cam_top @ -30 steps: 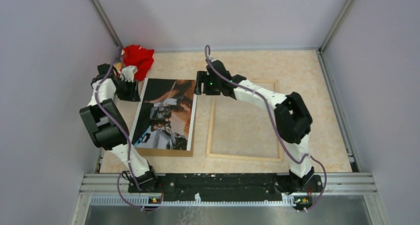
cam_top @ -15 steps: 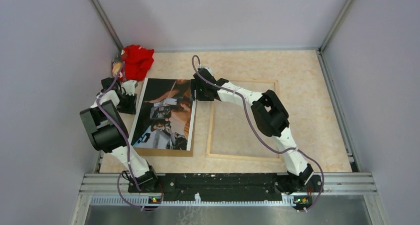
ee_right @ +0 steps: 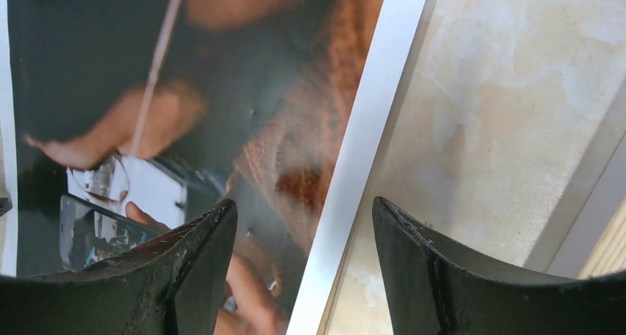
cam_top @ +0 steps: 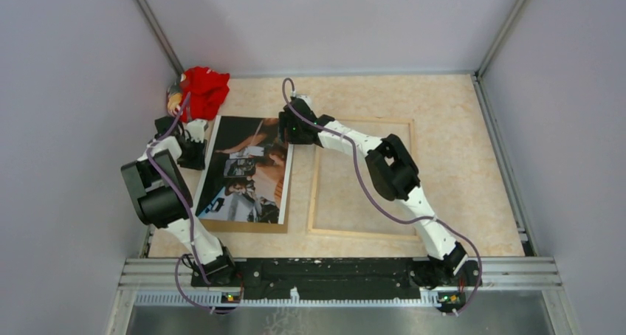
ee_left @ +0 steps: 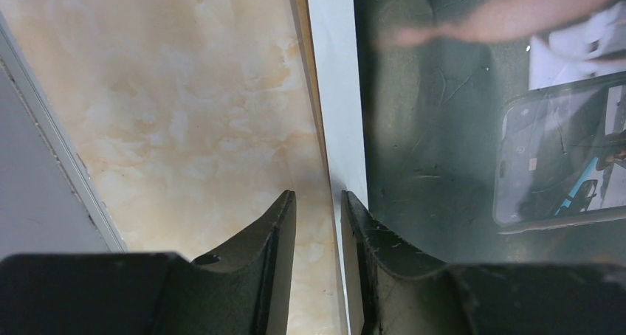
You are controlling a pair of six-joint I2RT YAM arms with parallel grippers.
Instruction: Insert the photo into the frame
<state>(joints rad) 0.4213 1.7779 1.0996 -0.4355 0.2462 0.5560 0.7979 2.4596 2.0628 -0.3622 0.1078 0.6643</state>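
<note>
Pale wood frame [cam_top: 362, 234] lies flat, photo [cam_top: 247, 173] just beside it.

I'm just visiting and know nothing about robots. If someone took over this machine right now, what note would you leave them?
Left gripper: narrowly open, tips either side of the photo at its left edge, holding nothing.
Right gripper: wide open over the photo's right edge near the far corner, holding nothing.
The photo lies face up on the brown backing board. The frame lies flat on the table to its right, with nothing in it.
Done: both grippers are at the photo, nothing more.
Left: grip and lift the photo, then lay it inside the frame.
</note>
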